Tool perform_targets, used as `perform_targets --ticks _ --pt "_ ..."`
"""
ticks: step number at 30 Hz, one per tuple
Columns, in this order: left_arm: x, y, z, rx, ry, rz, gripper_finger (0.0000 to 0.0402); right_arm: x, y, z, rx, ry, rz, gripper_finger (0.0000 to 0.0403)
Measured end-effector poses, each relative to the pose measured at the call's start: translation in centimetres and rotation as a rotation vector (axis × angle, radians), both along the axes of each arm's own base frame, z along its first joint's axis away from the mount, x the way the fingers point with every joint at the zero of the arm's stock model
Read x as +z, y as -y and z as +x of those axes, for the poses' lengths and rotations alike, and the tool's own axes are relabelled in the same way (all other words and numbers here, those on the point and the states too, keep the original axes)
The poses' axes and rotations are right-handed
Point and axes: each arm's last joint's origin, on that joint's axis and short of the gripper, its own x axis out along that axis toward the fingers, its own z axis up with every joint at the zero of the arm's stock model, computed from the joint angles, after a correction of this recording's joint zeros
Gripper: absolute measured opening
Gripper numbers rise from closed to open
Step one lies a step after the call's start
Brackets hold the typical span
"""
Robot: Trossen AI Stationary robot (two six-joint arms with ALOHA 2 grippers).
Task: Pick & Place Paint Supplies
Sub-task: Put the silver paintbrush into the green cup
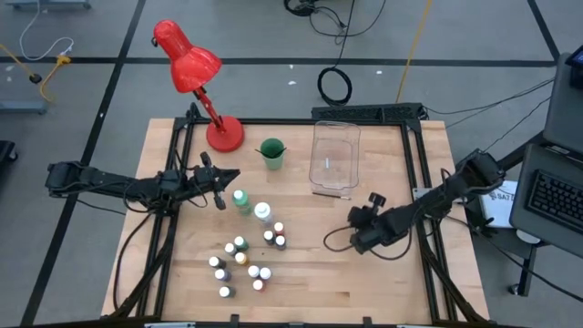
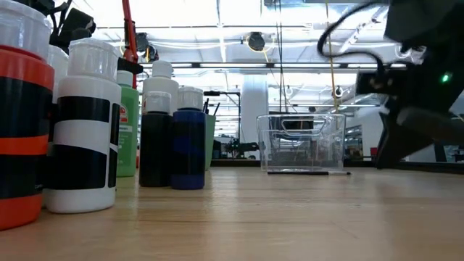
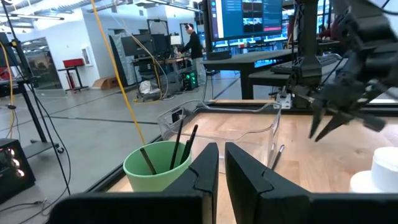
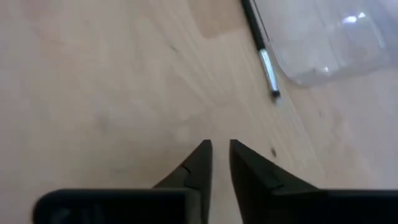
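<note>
Hovering over bare table (image 1: 310, 273), the right gripper (image 4: 220, 149) shows slightly parted, empty jaws near a brush (image 4: 261, 46) beside the clear bin (image 1: 334, 155).

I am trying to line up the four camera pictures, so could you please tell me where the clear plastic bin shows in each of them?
High view: the clear plastic bin sits upper centre, right of the green cup.
Low view: centre right, far across the table.
Left wrist view: centre, behind the cup.
Right wrist view: upper right corner.
Shared landmark: the brush lying beside the bin.
</note>
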Motion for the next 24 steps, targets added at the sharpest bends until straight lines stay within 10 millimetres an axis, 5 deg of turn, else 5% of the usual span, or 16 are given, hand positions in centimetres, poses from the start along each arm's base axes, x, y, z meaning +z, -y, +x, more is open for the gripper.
perform_targets --ticks 9,24 --pt "0.0 0.0 0.0 0.001 -0.001 0.002 0.0033 -1.8 3.6 -0.3 -0.044 -0.02 -0.044 0.0144" --pt "-0.1 0.0 0.0 0.002 -0.016 0.02 0.0033 -0.2 7.8 0.7 -0.02 0.053 0.27 0.0144"
